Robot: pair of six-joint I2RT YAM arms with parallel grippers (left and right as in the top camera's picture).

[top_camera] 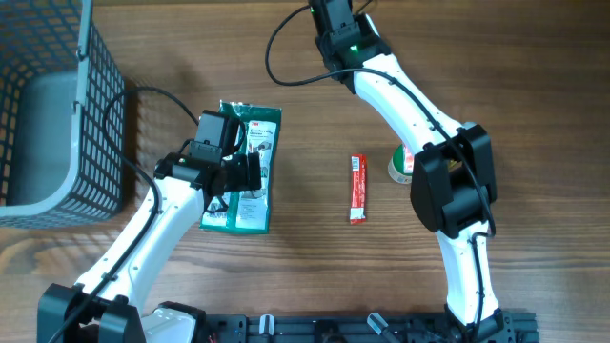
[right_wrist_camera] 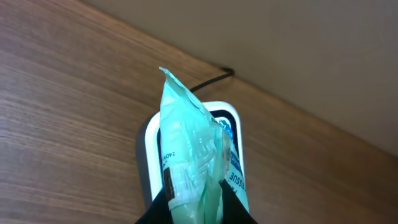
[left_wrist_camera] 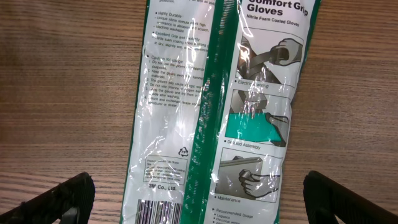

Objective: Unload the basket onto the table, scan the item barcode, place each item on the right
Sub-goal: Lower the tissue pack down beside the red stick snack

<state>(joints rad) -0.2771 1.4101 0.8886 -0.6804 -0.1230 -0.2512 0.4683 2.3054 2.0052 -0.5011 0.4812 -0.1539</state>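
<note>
Basket (top_camera: 57, 105) of grey wire mesh stands at the far left of the wooden counter (top_camera: 315, 276). Just right of it, the left arm reaches over a flat pack of 3M Comfort Grip gloves (top_camera: 243, 195) lying printed side up. The left pincer (top_camera: 250, 171) hangs above the pack with its jaws spread wide and nothing between them. In the left wrist view, its two dark fingers (left_wrist_camera: 62, 199) sit at the bottom corners, clear of the pack on either side. A barcode (left_wrist_camera: 158, 211) shows at the pack's lower edge.

Near the middle of the counter a slim red stick sachet (top_camera: 357, 189) lies alone, well apart from the gloves. To its right is a small round green-and-white item (top_camera: 400, 164), partly hidden under the right arm; what it is cannot be told.

The right arm stretches from the front edge up to the far edge of the counter. In the right wrist view, the right pincer (right_wrist_camera: 198, 214) is closed on a pale green tissue packet (right_wrist_camera: 189, 143), pinched at its lower end and standing upright. The packet is held above a white-rimmed scanner (right_wrist_camera: 149, 149) with a dark window. A black cable (right_wrist_camera: 211, 79) runs from behind the scanner toward the wall. Whether the packet touches the scanner cannot be told.
</note>
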